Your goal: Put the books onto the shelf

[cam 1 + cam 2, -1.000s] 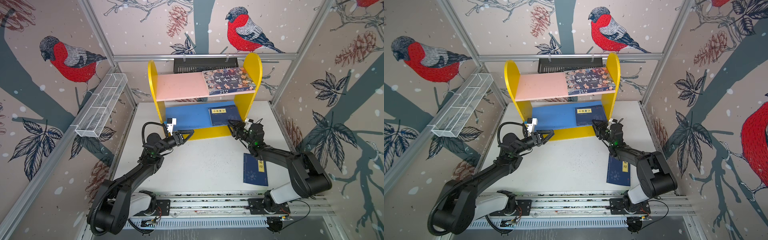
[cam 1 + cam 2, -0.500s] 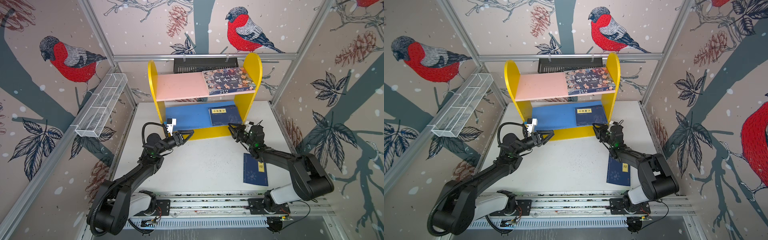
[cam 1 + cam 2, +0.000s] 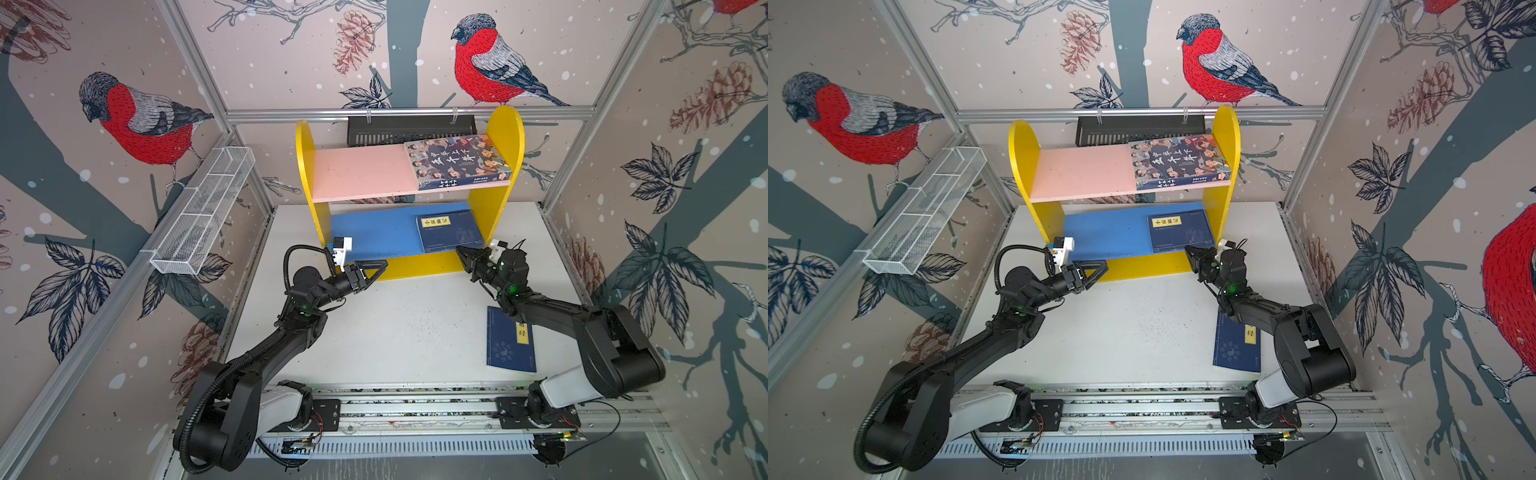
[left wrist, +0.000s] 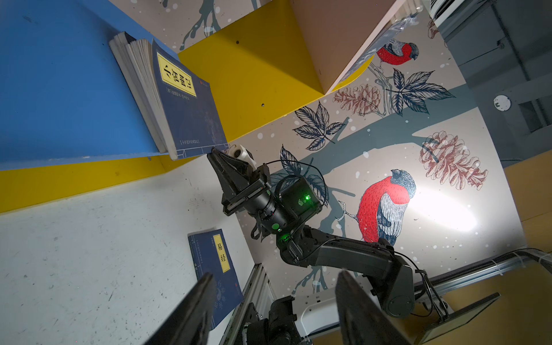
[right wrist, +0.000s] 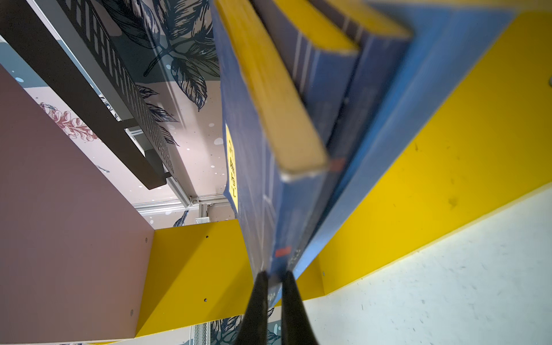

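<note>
The shelf (image 3: 505,137) stands ahead of both grippers, with yellow rounded sides, a pink upper board (image 3: 361,172) and a blue lower board (image 3: 374,230). The cartoon book (image 3: 457,162) is thick, its cover crowded with little figures. It lies flat on the pink board, above and beyond the right gripper (image 3: 459,249), with its spine facing forward and its long axis along the board. The navy stack (image 3: 451,230) lies flat on the blue board, directly at the right gripper's tips. Its long axis also runs along the board, and the yellow label sits at the corner farthest from that gripper. Both top views show only the top cover. The left wrist view adds the fanned page edges of the stack (image 4: 185,113), and the right wrist view shows several layered corners (image 5: 268,89). One loose navy book (image 3: 509,349) lies on the table behind the right gripper, partly under its forearm. Its long axis runs front to back and its label faces up. The right gripper's jaws are pressed together, tips against the stack's front corner. The left gripper (image 3: 376,268) is spread and empty, just before the shelf's front edge, well apart from the stack.
</note>
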Tool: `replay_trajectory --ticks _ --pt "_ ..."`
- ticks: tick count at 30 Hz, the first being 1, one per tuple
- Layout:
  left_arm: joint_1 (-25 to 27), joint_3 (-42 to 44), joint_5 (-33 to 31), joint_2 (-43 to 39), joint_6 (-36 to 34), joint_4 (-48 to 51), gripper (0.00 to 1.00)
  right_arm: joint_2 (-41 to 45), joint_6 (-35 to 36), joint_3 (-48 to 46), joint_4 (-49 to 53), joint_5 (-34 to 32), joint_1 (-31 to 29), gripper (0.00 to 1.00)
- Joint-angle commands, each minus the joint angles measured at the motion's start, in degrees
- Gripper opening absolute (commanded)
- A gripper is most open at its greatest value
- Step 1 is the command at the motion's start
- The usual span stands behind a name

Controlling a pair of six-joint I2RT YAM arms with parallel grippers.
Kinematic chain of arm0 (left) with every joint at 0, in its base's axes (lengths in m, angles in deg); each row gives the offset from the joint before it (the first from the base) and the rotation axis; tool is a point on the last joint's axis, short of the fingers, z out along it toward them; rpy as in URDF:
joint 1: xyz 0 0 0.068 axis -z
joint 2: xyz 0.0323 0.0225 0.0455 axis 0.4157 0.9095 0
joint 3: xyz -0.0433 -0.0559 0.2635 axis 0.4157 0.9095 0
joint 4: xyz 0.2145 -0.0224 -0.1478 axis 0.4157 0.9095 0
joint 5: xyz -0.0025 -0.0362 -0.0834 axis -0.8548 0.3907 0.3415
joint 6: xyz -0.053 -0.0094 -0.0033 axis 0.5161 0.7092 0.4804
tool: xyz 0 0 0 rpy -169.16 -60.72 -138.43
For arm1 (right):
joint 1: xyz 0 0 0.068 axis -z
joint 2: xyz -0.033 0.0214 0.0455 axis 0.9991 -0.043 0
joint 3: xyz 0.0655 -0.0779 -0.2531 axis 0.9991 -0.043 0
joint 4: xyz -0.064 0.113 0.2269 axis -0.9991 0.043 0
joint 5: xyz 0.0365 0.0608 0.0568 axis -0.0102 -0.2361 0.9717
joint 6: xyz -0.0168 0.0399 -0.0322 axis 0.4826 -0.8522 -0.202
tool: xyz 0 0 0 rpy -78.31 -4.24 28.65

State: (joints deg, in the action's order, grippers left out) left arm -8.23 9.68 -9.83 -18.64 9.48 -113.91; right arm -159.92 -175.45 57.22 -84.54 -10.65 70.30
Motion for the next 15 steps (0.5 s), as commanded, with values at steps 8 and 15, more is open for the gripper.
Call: replay_trajectory --ticks 8,15 --pt "-0.08 -0.06 0.12 -0.16 -0.32 -1.29 0.65 -0.4 -0.43 0.99 -0.74 -0.87 -0.15 0.07" --pt "0.16 -2.6 0.3 0.08 -6.11 5.67 0.64 -0.75 -1.6 0.75 -1.88 -1.34 -0.13 0.1"
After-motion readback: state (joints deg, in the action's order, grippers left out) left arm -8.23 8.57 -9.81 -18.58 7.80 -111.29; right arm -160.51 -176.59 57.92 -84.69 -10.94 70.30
